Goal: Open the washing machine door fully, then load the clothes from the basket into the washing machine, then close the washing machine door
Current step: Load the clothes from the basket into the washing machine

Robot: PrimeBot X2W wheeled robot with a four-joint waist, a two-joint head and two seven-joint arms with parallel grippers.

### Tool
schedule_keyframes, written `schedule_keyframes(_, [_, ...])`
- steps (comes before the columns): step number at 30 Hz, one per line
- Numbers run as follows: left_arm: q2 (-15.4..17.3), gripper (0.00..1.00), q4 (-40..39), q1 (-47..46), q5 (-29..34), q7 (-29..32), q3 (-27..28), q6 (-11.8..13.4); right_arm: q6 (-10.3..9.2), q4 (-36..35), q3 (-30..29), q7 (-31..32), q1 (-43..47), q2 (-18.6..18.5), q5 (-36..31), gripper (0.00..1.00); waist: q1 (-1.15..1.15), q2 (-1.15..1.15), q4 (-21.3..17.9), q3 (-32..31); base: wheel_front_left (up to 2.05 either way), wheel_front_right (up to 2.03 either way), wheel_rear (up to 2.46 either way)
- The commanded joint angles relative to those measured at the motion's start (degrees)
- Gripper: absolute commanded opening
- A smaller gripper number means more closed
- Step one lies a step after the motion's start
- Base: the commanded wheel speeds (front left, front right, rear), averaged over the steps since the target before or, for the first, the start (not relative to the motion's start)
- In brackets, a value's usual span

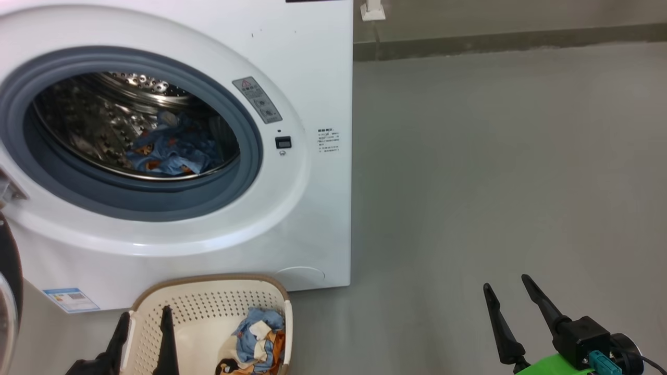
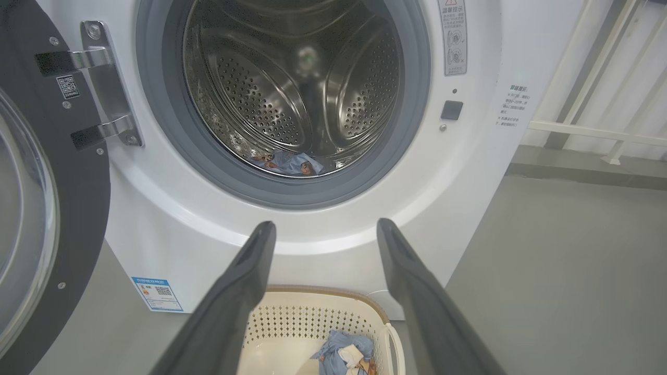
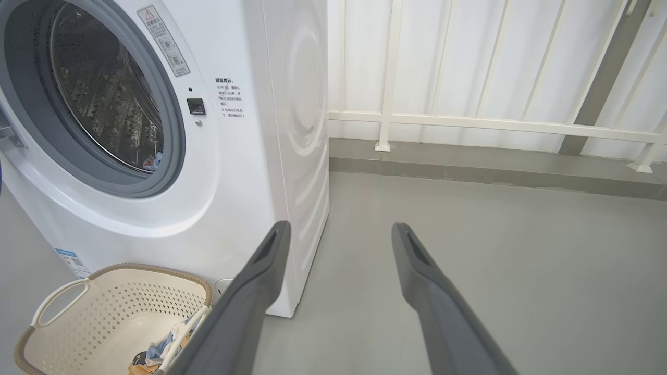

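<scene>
Front-loading washing machine (image 1: 312, 62) on a grey floor (image 1: 495, 156), seen from the head and both wrists. The washing machine door (image 2: 78, 208), with a black rim around a clear glass bowl, hangs from a metal hinge (image 2: 104, 88) on the left side of the opening and appears to be swung well away from it, though only part of the door is in frame. The grey gasket (image 1: 250, 172) and perforated steel drum (image 1: 104, 120) are exposed. The clothes (image 1: 172, 148), light blue with orange prints, are divided between two places: one bundle lies at the bottom of the drum, and another, with a white label, lies against the right wall inside the basket (image 1: 208, 302). The cream basket stands on the floor just in front of the machine, below the opening and beside the blue energy sticker (image 1: 70, 299). The left gripper (image 1: 146, 311) is at the lower left of the head view, its two dark fingers spread apart and empty, drawn over the basket's left rim and pointing towards the machine front. The right gripper (image 1: 506, 281) is well to the right of the machine over bare floor, its fingers likewise apart and holding nothing. A white railing (image 3: 469, 122) runs along the wall behind.
</scene>
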Motion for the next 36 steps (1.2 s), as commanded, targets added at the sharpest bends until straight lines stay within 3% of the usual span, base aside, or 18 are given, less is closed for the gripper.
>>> schedule_keyframes(1, [0.31,1.00,-0.75,-2.26,0.60,-0.37,1.93,-0.31,0.09,-1.57,1.50,-0.69,-0.88,-0.27,0.07,1.00,0.00,0.00,-0.25,0.84,0.00,0.00,0.00])
schedule_keyframes(16, [0.41,1.00,7.96,-10.59,1.08,-0.37,1.26,-2.30,0.09,-3.77,0.55,-0.69,-4.58,-0.27,-1.82,1.00,0.00,0.00,-2.65,15.33,0.00,0.00,0.00])
schedule_keyframes(29, [3.72,1.00,24.98,-22.86,1.16,-0.37,0.76,-3.46,0.09,-5.64,0.23,-0.69,-8.66,-0.27,-2.20,1.00,0.00,0.00,-7.51,26.18,0.00,0.00,0.00])
schedule_keyframes(36, [6.04,1.00,33.97,-30.02,1.11,-0.37,-2.46,-3.61,0.09,-6.74,0.22,-0.69,-9.89,-0.27,-2.00,1.00,0.00,0.00,-10.30,31.35,0.00,0.00,0.00])
